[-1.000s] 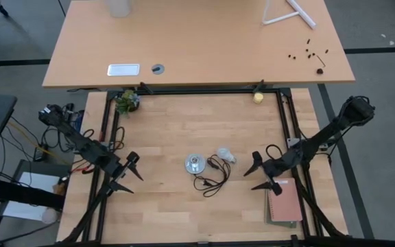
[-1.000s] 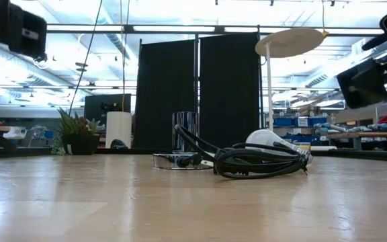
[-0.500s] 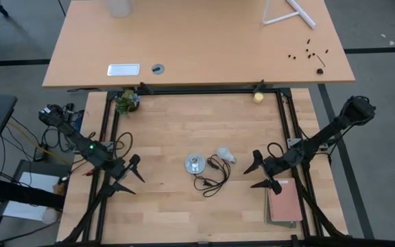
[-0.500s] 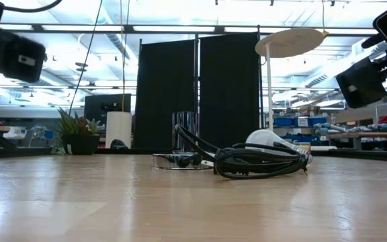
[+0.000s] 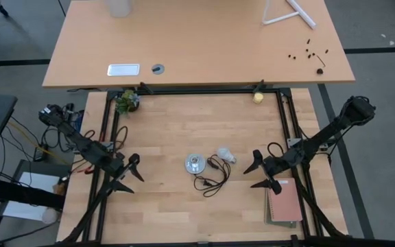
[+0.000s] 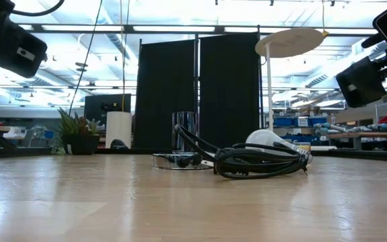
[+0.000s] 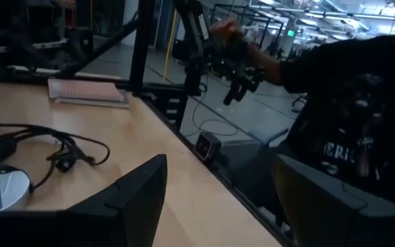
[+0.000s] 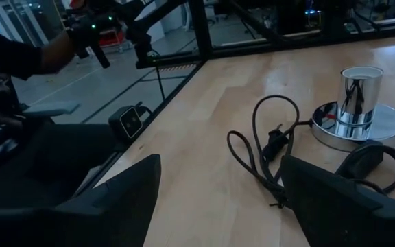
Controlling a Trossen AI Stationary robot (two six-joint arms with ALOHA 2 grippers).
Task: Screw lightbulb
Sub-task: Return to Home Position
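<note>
White and frosted, the lightbulb (image 5: 225, 155) lies on its side near the middle of the table (image 5: 170, 130) in the high view. It is out of the silver socket disc (image 5: 195, 163) just beside it, with the black cord (image 5: 211, 180) coiled next to both. The left gripper (image 5: 133, 173) and right gripper (image 5: 253, 171) hang spread wide and empty, one toward each side edge. At table level the bulb rests behind the cord's loops. The left wrist view shows the socket, the cord and a person (image 7: 348, 103) beyond the table's edge. The right wrist view shows socket and cord, but no bulb. Lying loose, the bulb would likely roll if an arm snagged the cord.
</note>
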